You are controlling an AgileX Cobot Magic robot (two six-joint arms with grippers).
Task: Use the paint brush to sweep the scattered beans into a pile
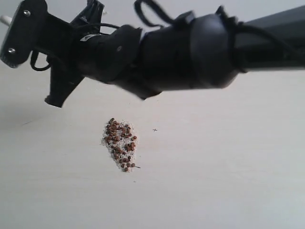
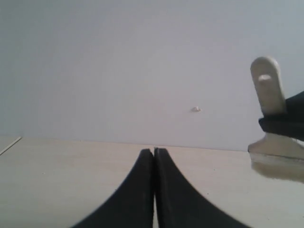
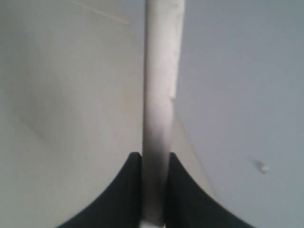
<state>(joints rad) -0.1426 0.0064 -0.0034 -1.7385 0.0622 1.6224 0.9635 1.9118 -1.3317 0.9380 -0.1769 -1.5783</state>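
Note:
The beans (image 1: 120, 144) lie as one compact pile of reddish-brown beans and pale grains on the pale table (image 1: 224, 171). My right arm (image 1: 190, 45) reaches across above and behind the pile, toward the upper left. My right gripper (image 3: 155, 156) is shut on the paint brush (image 3: 159, 85) by its pale handle. From the left wrist view, the paint brush (image 2: 269, 92) stands upright with the hole at its top end, its silver ferrule (image 2: 278, 146) well above the table. My left gripper (image 2: 154, 151) is shut and empty, high above the table. The bristles are hidden.
A grey wall (image 2: 118, 61) rises behind the table's far edge. A tiny dark speck (image 1: 155, 129) lies right of the pile. The big black arm blocks much of the upper exterior view.

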